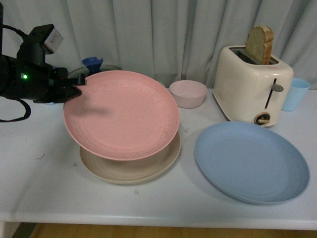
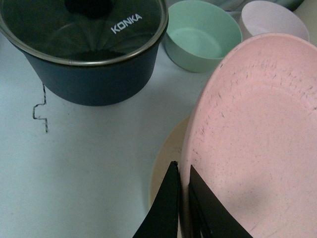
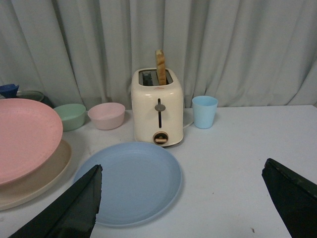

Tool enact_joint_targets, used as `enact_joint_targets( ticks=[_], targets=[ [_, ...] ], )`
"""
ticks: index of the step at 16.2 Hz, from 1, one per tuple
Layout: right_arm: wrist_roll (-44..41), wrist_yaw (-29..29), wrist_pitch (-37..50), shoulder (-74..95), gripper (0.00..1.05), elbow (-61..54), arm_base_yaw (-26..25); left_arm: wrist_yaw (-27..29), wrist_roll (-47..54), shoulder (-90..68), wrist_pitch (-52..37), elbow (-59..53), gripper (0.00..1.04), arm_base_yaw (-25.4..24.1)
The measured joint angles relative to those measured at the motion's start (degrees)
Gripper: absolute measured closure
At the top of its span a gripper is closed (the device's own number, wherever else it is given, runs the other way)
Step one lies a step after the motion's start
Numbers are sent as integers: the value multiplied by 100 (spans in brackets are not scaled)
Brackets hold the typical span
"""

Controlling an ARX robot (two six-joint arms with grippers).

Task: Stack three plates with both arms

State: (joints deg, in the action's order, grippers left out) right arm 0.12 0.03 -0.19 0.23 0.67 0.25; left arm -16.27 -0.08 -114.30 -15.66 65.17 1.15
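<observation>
The pink plate point(image 1: 121, 114) hangs tilted just above the beige plate point(image 1: 131, 171), which lies flat on the white table. My left gripper point(image 1: 74, 90) is shut on the pink plate's far-left rim. In the left wrist view the two black fingers point(image 2: 168, 208) pinch that rim point(image 2: 257, 148), with the beige plate point(image 2: 166, 163) showing below. The blue plate point(image 1: 251, 162) lies alone on the table to the right. My right gripper point(image 3: 182, 171) is open and empty, hovering near the blue plate point(image 3: 131, 181). It does not appear in the front view.
A cream toaster point(image 1: 252, 87) holding a bread slice stands behind the blue plate, with a blue cup point(image 1: 295, 93) beside it. A pink bowl point(image 1: 188, 93), a green bowl point(image 2: 198, 34) and a lidded black pot point(image 2: 89, 54) sit at the back. The table's front edge point(image 1: 158, 218) is near.
</observation>
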Motion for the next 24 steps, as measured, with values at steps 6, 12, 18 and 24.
enact_joint_targets(
  ticks=[6,12,18,24],
  targets=[
    [0,0,0,0,6,0,0,262,-127,-509,-153,0,102,101],
    [2,0,0,0,6,0,0,81,-476,-688,-114,28,81,77],
    [0,0,-2,0,6,0,0,271,-1172,496,-1567,-874,7,-57],
    [0,0,0,0,6,0,0,1637,-160,2328,-4548,-3550,52,-127]
  ],
)
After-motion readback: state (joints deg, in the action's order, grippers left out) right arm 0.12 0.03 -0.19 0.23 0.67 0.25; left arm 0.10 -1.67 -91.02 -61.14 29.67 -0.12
